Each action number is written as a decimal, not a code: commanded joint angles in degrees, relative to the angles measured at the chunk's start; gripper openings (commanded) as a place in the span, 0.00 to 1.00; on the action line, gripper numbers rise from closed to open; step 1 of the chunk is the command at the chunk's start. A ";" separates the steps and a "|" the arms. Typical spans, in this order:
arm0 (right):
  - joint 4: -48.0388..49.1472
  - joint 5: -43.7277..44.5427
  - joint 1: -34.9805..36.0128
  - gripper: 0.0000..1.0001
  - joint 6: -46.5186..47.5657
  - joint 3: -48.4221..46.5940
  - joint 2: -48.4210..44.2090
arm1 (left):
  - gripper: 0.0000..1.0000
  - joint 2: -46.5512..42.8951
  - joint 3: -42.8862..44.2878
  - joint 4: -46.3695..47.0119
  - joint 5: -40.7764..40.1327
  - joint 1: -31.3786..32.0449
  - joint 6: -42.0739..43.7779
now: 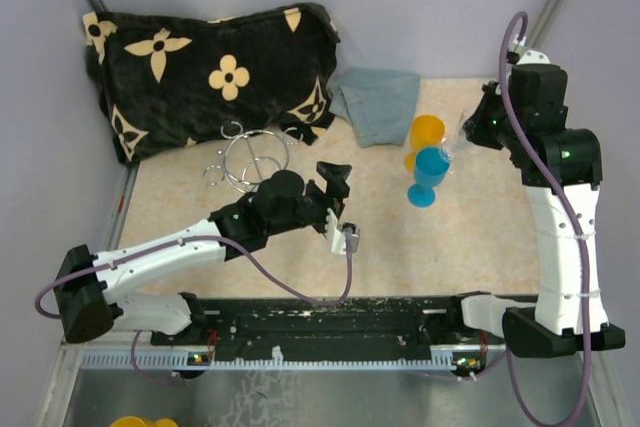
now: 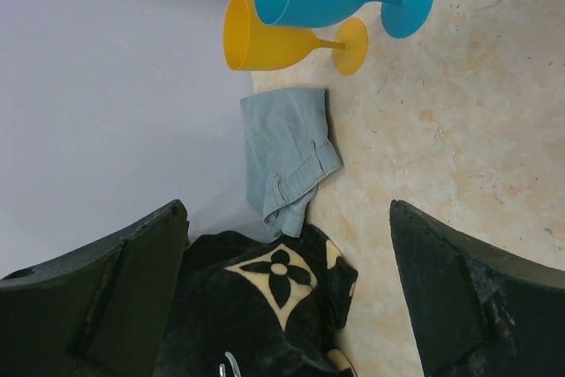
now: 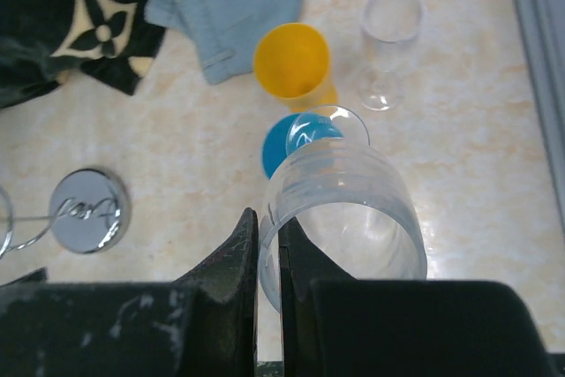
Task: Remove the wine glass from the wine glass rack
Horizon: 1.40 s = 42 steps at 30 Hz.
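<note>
The chrome wire wine glass rack [image 1: 255,155] stands by the black blanket; no glass shows on it. Its round base shows in the right wrist view [image 3: 88,209]. My right gripper [image 3: 267,218] is shut on the rim of a clear wine glass [image 3: 344,209], one finger inside the bowl and one outside. It holds the glass above the table at the far right [image 1: 455,147], beside the blue and yellow glasses and well away from the rack. My left gripper [image 1: 335,182] is open and empty just right of the rack, its jaws wide apart in the left wrist view [image 2: 287,245].
A blue glass [image 1: 430,175] and a yellow glass [image 1: 426,133] stand close together. A second clear glass [image 3: 391,24] stands near the right wall. A folded blue-grey cloth [image 1: 378,102] and a black flowered blanket [image 1: 210,72] lie at the back.
</note>
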<state>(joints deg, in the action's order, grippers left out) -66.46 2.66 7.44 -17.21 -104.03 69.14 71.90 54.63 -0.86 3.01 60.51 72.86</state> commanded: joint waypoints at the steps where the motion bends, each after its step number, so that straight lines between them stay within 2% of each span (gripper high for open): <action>1: -1.18 11.48 -1.89 0.00 1.45 -1.90 -0.62 | 1.00 -0.09 1.81 0.38 0.03 0.13 -1.44; 6: 0.75 11.07 -6.48 0.00 0.56 5.42 -2.70 | 1.00 0.22 2.47 0.34 0.16 0.13 -2.36; 12: 7.89 6.97 -11.90 0.00 1.21 16.94 -4.90 | 0.99 0.85 4.10 -0.09 0.37 0.19 -3.44; 21: 20.02 3.30 -13.06 0.00 0.66 30.23 -3.02 | 0.99 2.76 8.65 -2.25 0.07 0.20 -7.98; 35: 32.37 3.45 -13.07 0.00 2.58 37.93 2.23 | 0.99 2.47 8.19 -3.36 0.38 0.30 -7.94; 42: 34.99 2.34 -13.07 0.00 3.58 38.93 5.83 | 0.99 2.45 8.27 -3.87 0.35 0.31 -7.66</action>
<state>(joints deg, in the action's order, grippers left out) -37.50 5.80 -5.17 -14.98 -64.71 74.13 74.32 61.69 -3.99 3.01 60.64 65.71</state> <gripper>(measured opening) 0.065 0.996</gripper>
